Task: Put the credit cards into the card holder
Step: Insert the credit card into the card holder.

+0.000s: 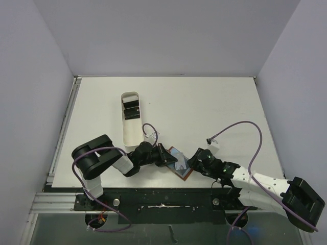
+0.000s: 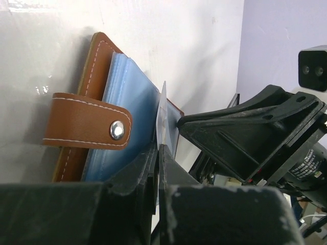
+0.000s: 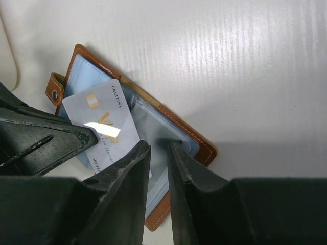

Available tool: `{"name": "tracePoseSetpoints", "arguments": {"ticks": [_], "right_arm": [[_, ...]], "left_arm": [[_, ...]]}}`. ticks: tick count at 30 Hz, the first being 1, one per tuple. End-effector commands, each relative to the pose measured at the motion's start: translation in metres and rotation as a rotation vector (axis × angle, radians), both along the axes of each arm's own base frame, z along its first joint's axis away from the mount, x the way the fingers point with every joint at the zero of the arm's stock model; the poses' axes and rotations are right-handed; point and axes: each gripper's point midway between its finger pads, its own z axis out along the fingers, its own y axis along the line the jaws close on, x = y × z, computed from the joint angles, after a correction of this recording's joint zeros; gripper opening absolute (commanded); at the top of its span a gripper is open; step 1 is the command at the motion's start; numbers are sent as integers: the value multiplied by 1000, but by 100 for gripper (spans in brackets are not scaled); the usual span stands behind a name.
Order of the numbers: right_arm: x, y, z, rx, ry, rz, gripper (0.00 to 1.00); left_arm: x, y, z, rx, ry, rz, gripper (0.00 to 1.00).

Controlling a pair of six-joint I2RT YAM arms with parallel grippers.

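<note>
— Which step is in hand?
— Insertion. A pale credit card (image 3: 104, 127) is pinched tight in the left gripper (image 2: 157, 148), over the card holder (image 3: 204, 149), which is laid open between both arms.
— And the right gripper (image 3: 159, 145)?
— It is nearly closed over a pocket, but a grip cannot be confirmed. Next, the card's edge must be aligned with a pocket mouth.

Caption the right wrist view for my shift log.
Left gripper holds a pale credit card over the open brown card holder; right gripper close over it.
</note>
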Motion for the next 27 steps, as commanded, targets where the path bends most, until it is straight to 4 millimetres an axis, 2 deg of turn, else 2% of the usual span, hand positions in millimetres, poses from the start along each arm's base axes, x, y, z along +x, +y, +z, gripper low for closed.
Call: {"name": "tracePoseSetpoints", "arguments": {"ticks": [1, 4, 10, 15, 20, 27], "right_arm": [[-13, -16, -5, -61, 105, -83, 23], [-19, -13, -1, 11, 150, -154, 27], [-22, -8, -8, 137, 185, -260, 28], [-18, -17, -19, 79, 182, -321, 29], [-8, -37, -25, -30, 120, -340, 26], [13, -51, -27, -80, 74, -269, 23]], "left_arm": [[5, -7, 17, -20, -64, -19, 0], [5, -7, 14, -3, -61, -23, 0], [11, -8, 12, 64, -83, -27, 0], [15, -9, 11, 103, -91, -33, 0], [18, -7, 10, 131, -91, -60, 0], [26, 8, 5, 188, -77, -81, 0]]}}
